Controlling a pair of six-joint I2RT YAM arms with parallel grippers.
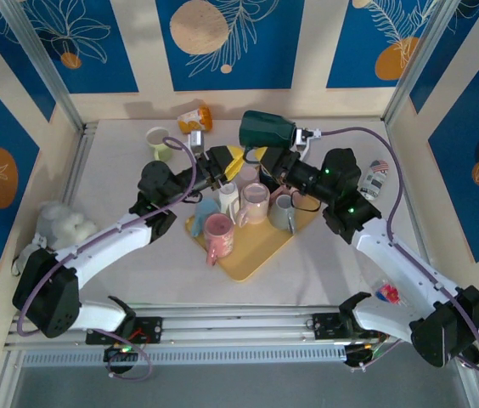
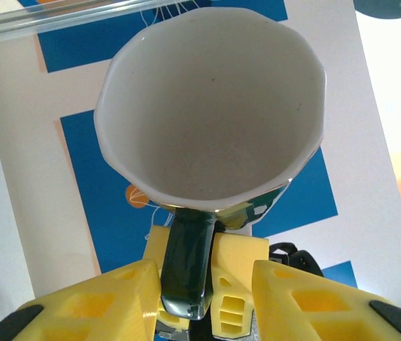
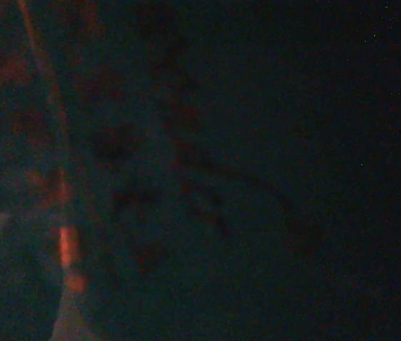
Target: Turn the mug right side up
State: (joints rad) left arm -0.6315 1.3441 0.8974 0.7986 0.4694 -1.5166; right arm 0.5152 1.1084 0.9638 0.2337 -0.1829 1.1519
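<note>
**Dark green mug at the left gripper, handle between the yellow fingers**

Far left on the table: fluffy white soft toy (image 1: pixel 65 225). Back left: pale green mug (image 1: pixel 159 143), glossy, upright, with an orange container (image 1: pixel 195 117) just to its right.

Left gripper (image 2: pixel 204 277), chunky yellow plastic fingers (image 2: pixel 94 309) with cut-out pockets, reaches over the back of the tray. The dark green mug (image 2: pixel 207 106) is right in front of it with its mouth facing the wrist camera. The rim is wavy, the inside matte off-white, and the dark glossy handle (image 2: pixel 186 263) lies between the fingers. Can't tell if the fingers are clamped on the handle or just around it.

Yellow tray (image 1: pixel 256 255), flat, smooth, set at an angle mid-table. On it: a pink mug (image 1: pixel 220 234) tilted over, a white cup (image 1: pixel 228 200), a pale pink cup (image 1: pixel 255 202) and a grey cup (image 1: pixel 282 212), all close together.

The dark green mug is behind the tray. Right gripper (image 1: pixel 267 163) is beside it, fingers closed, most likely holding it by the handle; the right wrist view is dark and blurred. Further right lies a can with a flag label (image 1: pixel 374 178).

The table (image 1: pixel 350 272) is a pale matte sheet with aluminium rails at its edges. The walls are cream panels with blue leaf-print insets and orange discs.
</note>
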